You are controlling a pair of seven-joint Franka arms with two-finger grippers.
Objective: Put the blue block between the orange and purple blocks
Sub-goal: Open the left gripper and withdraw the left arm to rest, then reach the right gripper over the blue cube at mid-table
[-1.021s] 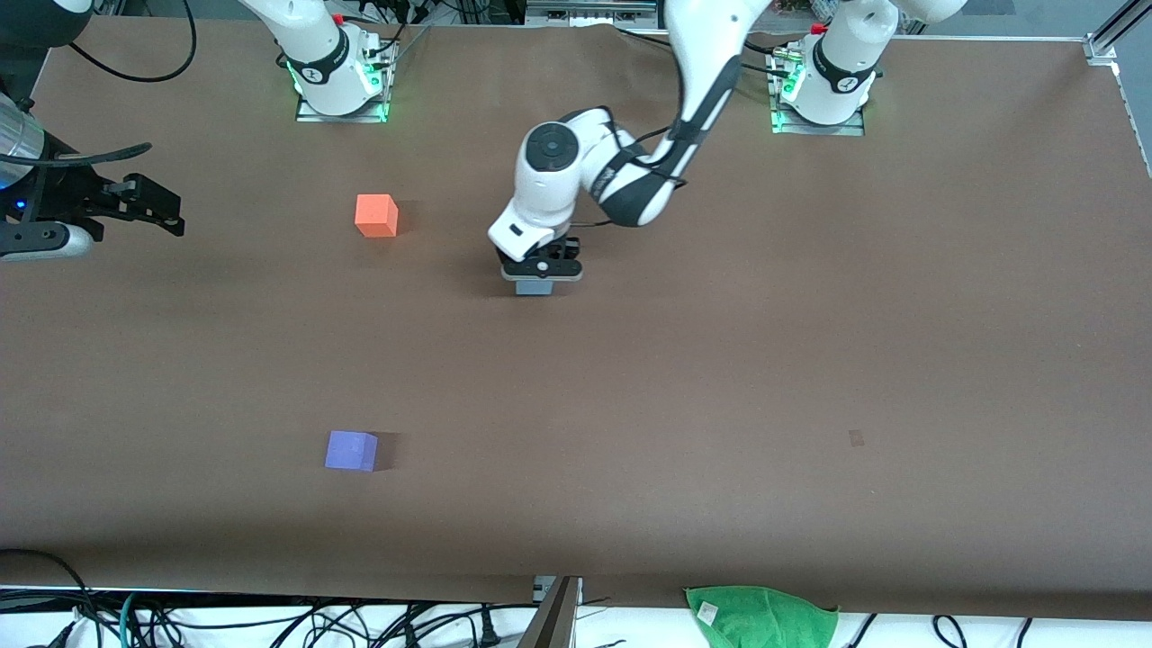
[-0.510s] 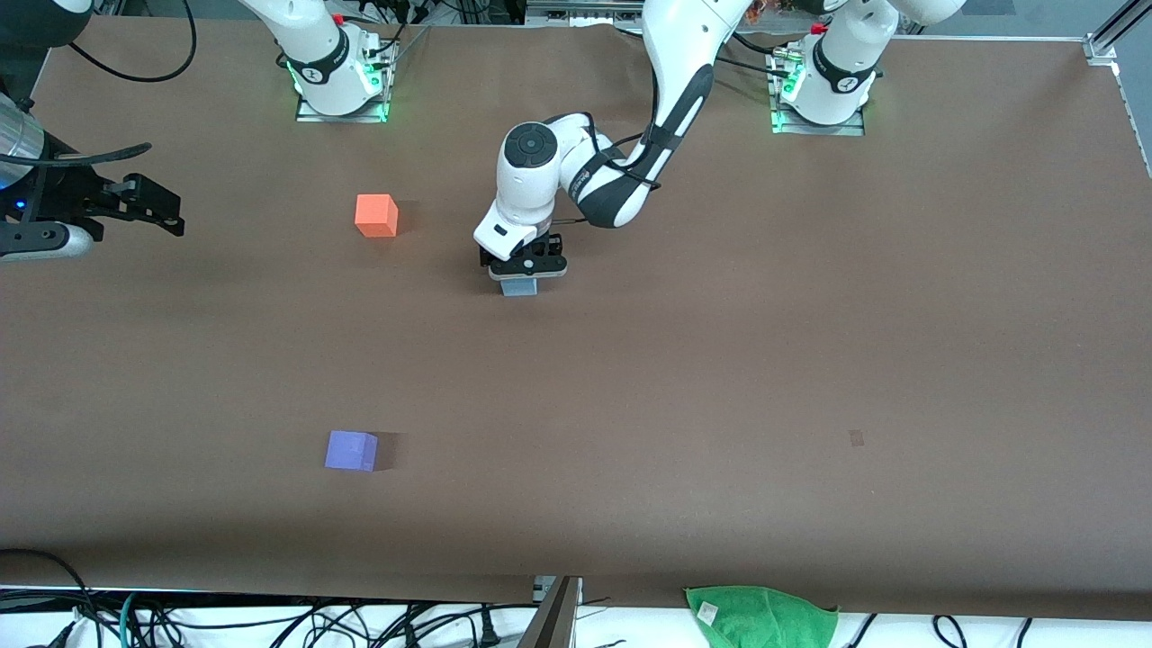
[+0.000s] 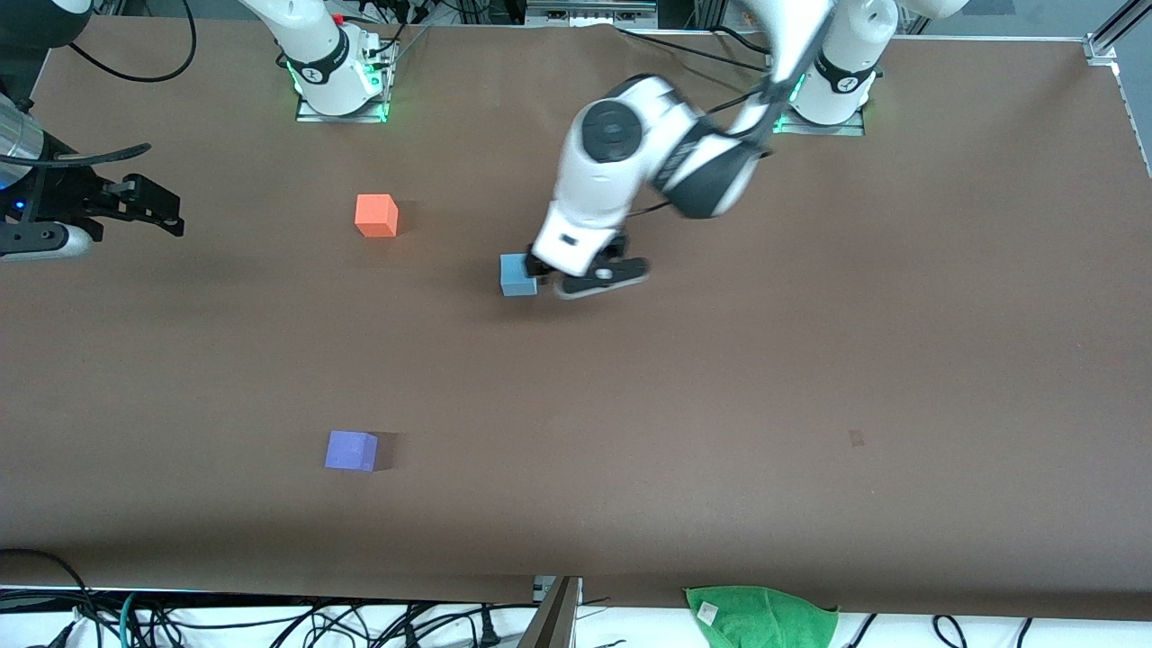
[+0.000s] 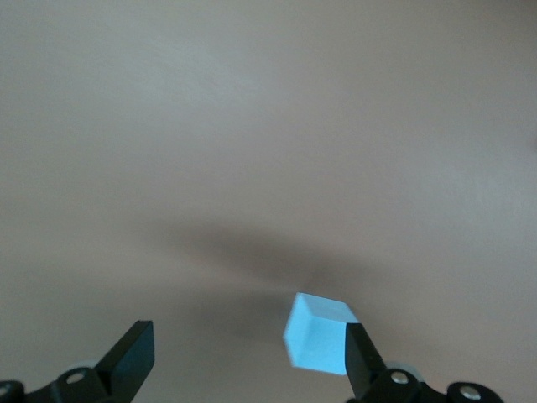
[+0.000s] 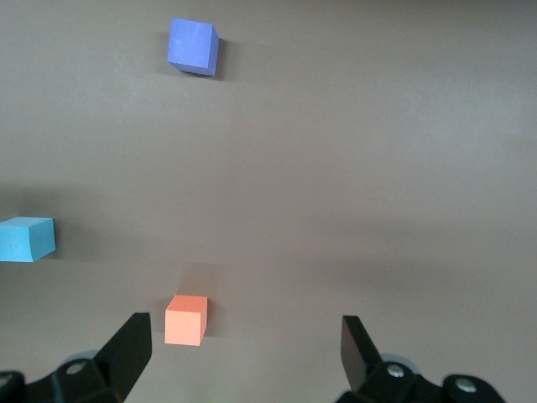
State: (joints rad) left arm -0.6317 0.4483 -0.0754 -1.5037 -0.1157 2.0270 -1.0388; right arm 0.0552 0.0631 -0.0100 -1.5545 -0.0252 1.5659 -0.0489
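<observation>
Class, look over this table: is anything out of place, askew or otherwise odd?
Yes: the blue block rests on the table toward the left arm's end from the orange block and purple block, not between them. The open left claw is beside it.

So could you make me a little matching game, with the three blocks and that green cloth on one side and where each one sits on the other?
Things:
1. blue block
2. orange block
3. purple block
4. green cloth

Places:
A. off the brown mat, at the table edge nearest the front camera
B. on the mat, nearest the front camera of the three blocks
C. on the mat right beside the left gripper, free of its open jaws
D. on the mat, closest of the blocks to the right arm's base

Pairs: 1-C, 2-D, 3-B, 4-A
</observation>
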